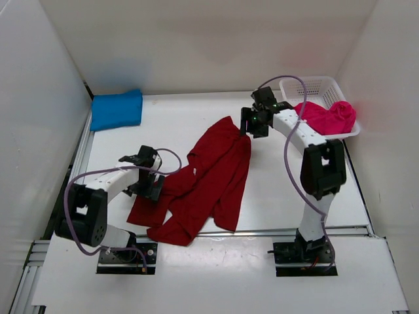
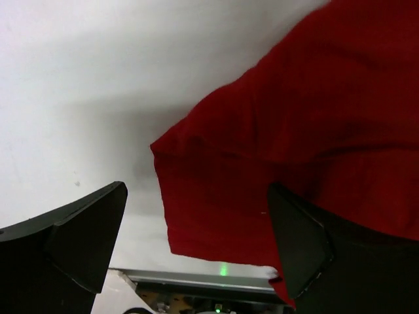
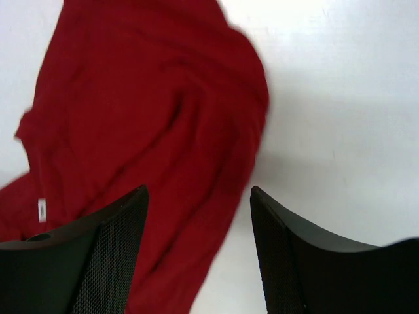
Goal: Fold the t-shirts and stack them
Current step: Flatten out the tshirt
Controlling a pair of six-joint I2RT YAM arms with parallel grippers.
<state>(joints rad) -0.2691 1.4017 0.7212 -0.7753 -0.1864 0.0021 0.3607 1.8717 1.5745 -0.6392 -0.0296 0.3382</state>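
A dark red t-shirt (image 1: pixel 203 183) lies spread and rumpled across the middle of the table. My left gripper (image 1: pixel 149 186) hovers open over its left sleeve edge (image 2: pixel 314 118), and the edge lies between the left fingers (image 2: pixel 85 235), not yet gripped. My right gripper (image 1: pixel 252 125) hangs open above the shirt's far corner (image 3: pixel 131 98), its jaws (image 3: pixel 199 191) apart and holding nothing. A bright blue t-shirt (image 1: pixel 116 109) rests folded at the back left. A pink-magenta t-shirt (image 1: pixel 327 116) sits bunched in the basket.
The white mesh basket (image 1: pixel 327 84) stands at the back right corner. White walls close in the table on the left, back and right. A metal rail (image 2: pixel 196 278) runs along the table's near edge, under the near end of the red shirt.
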